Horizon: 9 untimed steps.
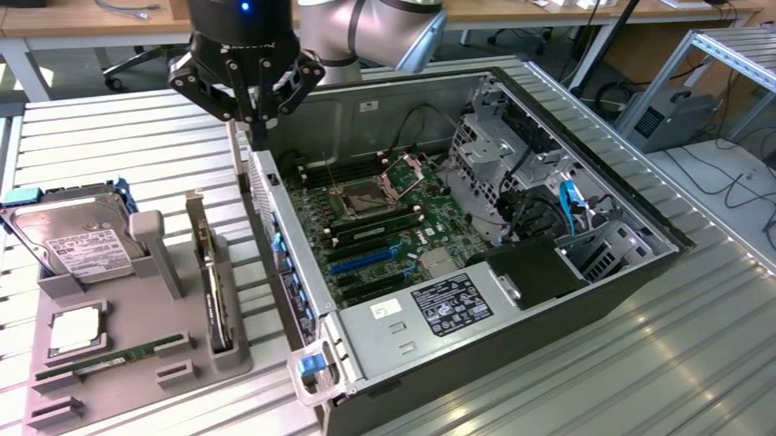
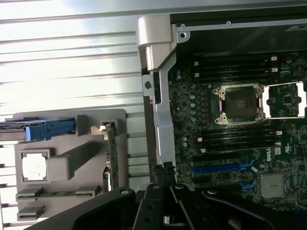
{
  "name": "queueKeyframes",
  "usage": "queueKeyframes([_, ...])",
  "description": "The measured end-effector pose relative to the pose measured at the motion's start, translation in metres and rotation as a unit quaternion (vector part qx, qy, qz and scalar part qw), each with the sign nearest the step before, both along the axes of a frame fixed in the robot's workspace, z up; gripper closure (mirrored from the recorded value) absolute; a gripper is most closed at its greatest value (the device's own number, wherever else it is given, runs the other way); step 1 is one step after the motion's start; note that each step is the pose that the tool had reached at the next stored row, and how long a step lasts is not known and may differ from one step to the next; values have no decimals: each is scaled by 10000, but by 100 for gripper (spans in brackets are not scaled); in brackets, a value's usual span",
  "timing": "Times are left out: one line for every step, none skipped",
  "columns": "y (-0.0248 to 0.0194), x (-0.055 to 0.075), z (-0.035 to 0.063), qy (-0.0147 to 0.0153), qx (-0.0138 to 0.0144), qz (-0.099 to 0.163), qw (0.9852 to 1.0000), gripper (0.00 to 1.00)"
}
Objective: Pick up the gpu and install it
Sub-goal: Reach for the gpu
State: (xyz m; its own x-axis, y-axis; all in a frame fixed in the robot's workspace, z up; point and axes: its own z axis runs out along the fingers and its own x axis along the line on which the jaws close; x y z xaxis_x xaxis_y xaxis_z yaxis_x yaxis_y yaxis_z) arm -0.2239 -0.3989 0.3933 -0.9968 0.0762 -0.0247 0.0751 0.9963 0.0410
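Resting at exterior view's left on tabletop (image 1: 122,136): grey tray (image 1: 140,313) carrying hard drive (image 1: 75,238) and RAM stick (image 1: 109,356). Standing on edge in tray's right-hand slot: gpu (image 1: 216,295), thin dark card with silver bracket at far end; fan shroud possibly facing away, hard to make out. Hovering further right, over near wall of open PC case (image 1: 485,272): claw (image 1: 257,145), clenched, gripping nothing. Working on pick step, card untouched. Calling for claw released and lined up along card's thin top edge.
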Motion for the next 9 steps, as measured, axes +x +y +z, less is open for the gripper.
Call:
queueKeyframes([0, -3, 0, 0, 0, 0, 10000, 89])
queueKeyframes([0, -9, 0, 0, 0, 0, 10000, 89])
queueKeyframes([0, -14, 0, 0, 0, 0, 10000, 89])
queueKeyframes([0, -18, 0, 0, 0, 0, 10000, 89])
queueKeyframes([0, -23, 0, 0, 0, 0, 10000, 89])
queueKeyframes([0, -27, 0, 0, 0, 0, 10000, 89])
queueKeyframes([0, -34, 0, 0, -1, 0, 10000, 89])
queueKeyframes([0, -40, 0, 0, -1, 0, 10000, 89])
queueKeyframes([0, -45, 0, 0, -1, 0, 10000, 89])
